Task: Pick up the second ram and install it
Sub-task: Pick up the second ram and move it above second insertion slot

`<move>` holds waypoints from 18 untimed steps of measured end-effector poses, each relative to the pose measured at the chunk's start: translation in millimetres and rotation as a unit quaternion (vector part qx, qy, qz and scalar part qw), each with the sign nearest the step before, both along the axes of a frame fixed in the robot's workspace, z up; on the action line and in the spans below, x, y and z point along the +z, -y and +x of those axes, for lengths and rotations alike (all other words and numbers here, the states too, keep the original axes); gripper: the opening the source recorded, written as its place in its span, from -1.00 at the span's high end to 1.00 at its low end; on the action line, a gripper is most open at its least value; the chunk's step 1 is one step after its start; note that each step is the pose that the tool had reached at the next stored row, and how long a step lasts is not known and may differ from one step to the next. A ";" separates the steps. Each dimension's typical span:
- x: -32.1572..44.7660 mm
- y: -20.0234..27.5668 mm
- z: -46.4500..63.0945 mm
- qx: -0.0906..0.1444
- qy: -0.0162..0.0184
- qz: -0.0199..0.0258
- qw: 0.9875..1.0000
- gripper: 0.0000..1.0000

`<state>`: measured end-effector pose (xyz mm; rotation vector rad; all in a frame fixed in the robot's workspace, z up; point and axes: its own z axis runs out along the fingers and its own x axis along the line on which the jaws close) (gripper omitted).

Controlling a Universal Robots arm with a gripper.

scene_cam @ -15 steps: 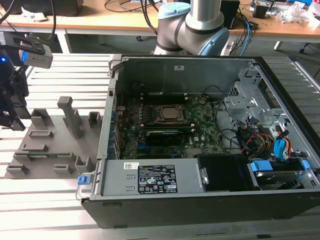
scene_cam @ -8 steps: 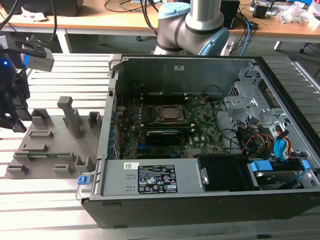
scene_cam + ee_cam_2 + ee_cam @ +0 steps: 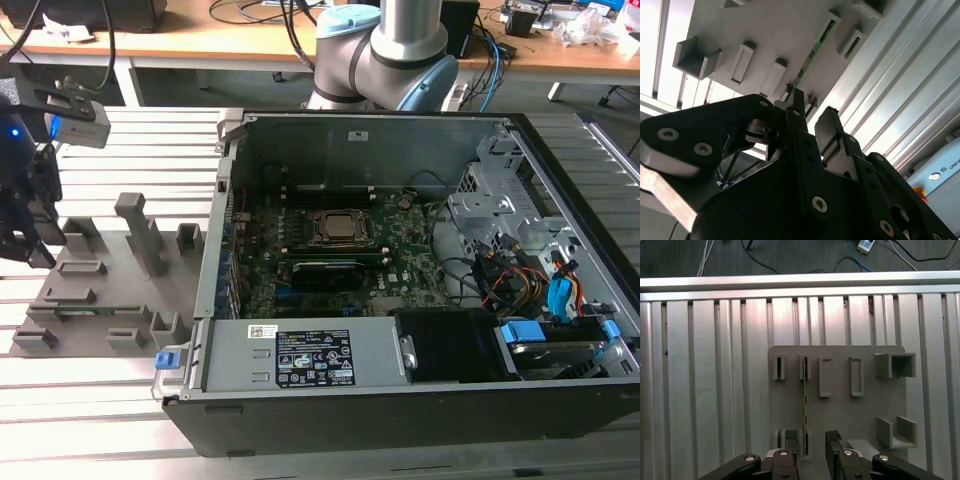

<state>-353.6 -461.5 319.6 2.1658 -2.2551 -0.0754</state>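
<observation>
- Showing as a thin green line flecked with dark spots: second ram [image 3: 805,395], set against the plain matte grey of the fixture plate [image 3: 845,415].
- Reading black all over, with pale screw heads dotting the links: gripper [image 3: 812,440].
- Running in long silver ribs with dark grooves between: table [image 3: 715,390].
- Showing green with dark parts inside a black case [image 3: 400,425]: motherboard [image 3: 405,235].
- Standing out bright blue at the case corner: latch [image 3: 168,358].
- Wearing silver-grey with pale blue caps: arm [image 3: 385,50].
</observation>
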 end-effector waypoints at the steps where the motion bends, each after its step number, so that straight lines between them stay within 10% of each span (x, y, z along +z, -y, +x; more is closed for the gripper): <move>1: -1.1 0.0 0.0 0.000 0.000 0.000 1.000 0.28; 18: -16.3 0.0 0.0 0.002 0.000 0.000 1.000 0.28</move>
